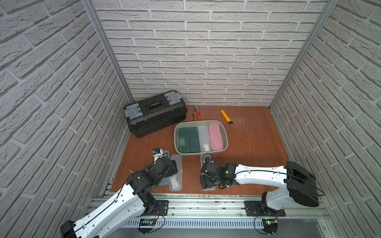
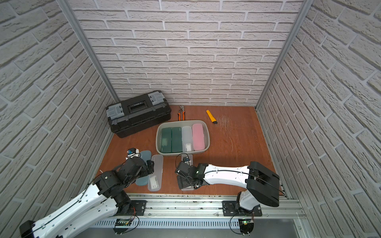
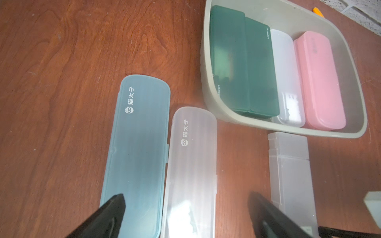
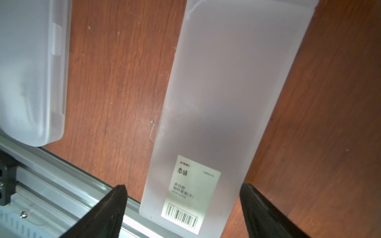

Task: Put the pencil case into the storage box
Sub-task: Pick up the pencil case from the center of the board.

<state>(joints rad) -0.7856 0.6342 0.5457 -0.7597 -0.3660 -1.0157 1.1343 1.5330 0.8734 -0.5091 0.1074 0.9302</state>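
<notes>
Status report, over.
Left gripper open, right gripper open. Frosted pencil case between right jaws, on table. Storage box holds four cases; little floor left.

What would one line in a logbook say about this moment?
storage box: four pencil cases inside | right gripper: open, astride labelled frosted case | left gripper: open, over blue case and clear case | nothing held

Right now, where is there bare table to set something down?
Bare: the table between box, cutter and right wall; a strip between toolbox and blue case. Crowded: the box floor, and around the loose cases.
</notes>
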